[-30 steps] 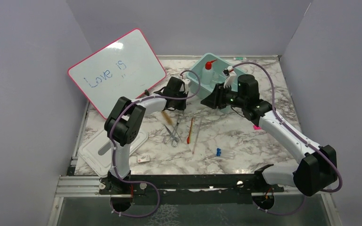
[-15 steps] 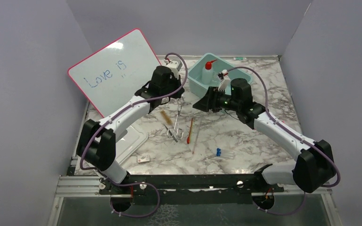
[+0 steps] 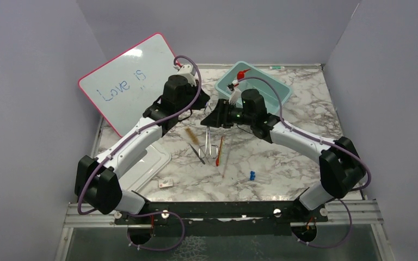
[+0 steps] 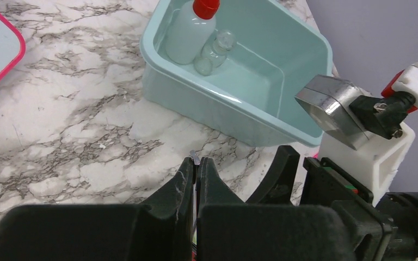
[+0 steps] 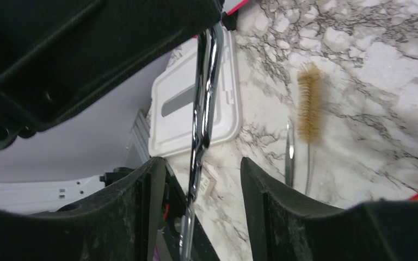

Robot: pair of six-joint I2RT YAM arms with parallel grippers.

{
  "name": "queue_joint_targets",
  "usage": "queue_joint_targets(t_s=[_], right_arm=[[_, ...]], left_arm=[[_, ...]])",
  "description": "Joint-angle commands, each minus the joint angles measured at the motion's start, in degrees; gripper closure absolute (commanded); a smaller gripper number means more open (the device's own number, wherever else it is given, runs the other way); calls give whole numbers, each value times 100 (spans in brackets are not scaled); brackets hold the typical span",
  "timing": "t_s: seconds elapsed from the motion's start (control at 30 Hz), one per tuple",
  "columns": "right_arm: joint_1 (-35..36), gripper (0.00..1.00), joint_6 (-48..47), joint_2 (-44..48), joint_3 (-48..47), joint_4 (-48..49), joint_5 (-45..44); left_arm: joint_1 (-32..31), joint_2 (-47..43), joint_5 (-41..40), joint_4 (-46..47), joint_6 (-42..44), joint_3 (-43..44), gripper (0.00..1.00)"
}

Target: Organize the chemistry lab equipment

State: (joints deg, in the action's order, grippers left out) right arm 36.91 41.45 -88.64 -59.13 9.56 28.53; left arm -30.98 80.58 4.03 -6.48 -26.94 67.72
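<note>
Forceps (image 5: 201, 114): slim, polished steel, scissor-type, hanging upright above the marble-patterned table (image 3: 283, 163). My left gripper (image 4: 196, 166) clenches them at the top end, its jaws pressed together on the metal. My right gripper (image 5: 202, 179) is released, its two black fingers standing wide on either side of the shaft; I cannot tell whether either one touches it. Teal plastic bin (image 4: 217, 109), rectangular with rounded corners, at the far side of the table: it holds a translucent squeeze bottle (image 4: 188, 38) with a red cap, and a small clear vial (image 4: 216, 48) just beside it. On the tabletop near the forceps lie a brown-bristle brush (image 5: 309, 109) on a thin stem, steel tweezers (image 5: 288, 155), a thin red stick (image 3: 218, 152) and a clear rod (image 3: 227, 159). A flat white lid (image 3: 141, 166) lies at the left edge.
</note>
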Motion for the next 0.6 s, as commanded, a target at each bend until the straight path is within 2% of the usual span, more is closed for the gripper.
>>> queue_joint_targets(t_s=[0.0,0.1,0.17,0.27,0.4,0.43,0.57], right_arm=[[80,48,483,-280,-281,678,83],[113,60,688,-457,-334,919,226],[122,79,797,-489,-277,1128,307],[126,97,897,-457,-172,1351,304],[125,99,815,-359,-145,1398,283],[120,99,781,-319,-152,1407,258],[119,99,611,-190,-150,1425,206]], left_arm=[[13,-275,-24,175,-385,92,100],[13,-341,-7,177,-470,92,100],[13,-363,-3,174,-515,101,100],[13,-380,-28,155,-551,100,100],[13,-395,-183,-9,-486,194,100],[13,-395,-201,-68,-447,238,97],[13,-394,-285,-266,-267,405,67]])
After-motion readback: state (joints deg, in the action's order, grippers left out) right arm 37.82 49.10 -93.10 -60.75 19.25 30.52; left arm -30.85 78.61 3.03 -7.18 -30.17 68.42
